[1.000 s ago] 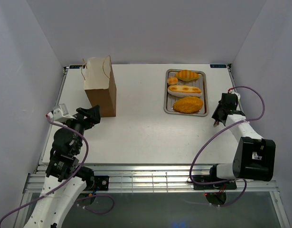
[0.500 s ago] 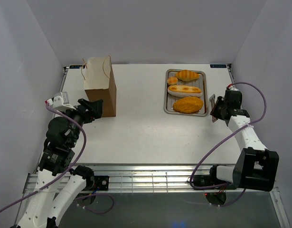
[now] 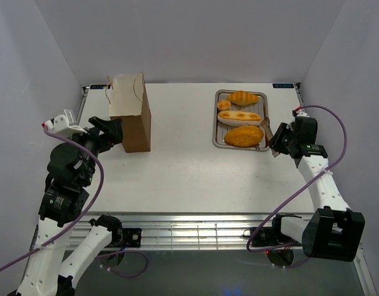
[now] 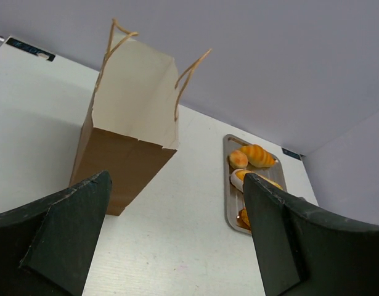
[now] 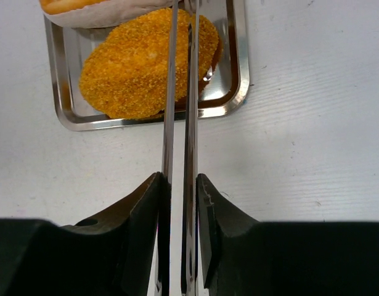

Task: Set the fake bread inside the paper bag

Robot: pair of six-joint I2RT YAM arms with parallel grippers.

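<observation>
Right wrist: right tool [image 5: 179, 185] squeezes tongs [image 5: 192, 123] over oval loaf [image 5: 134, 68]; left tool [image 4: 175, 185] gapes empty; table-edge label [image 4: 30, 49] unreadable.

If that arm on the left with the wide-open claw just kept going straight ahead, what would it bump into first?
Most likely the paper bag: the open left gripper points about level towards it, and nothing shows between them. How near it already is, is hard to judge.
</observation>
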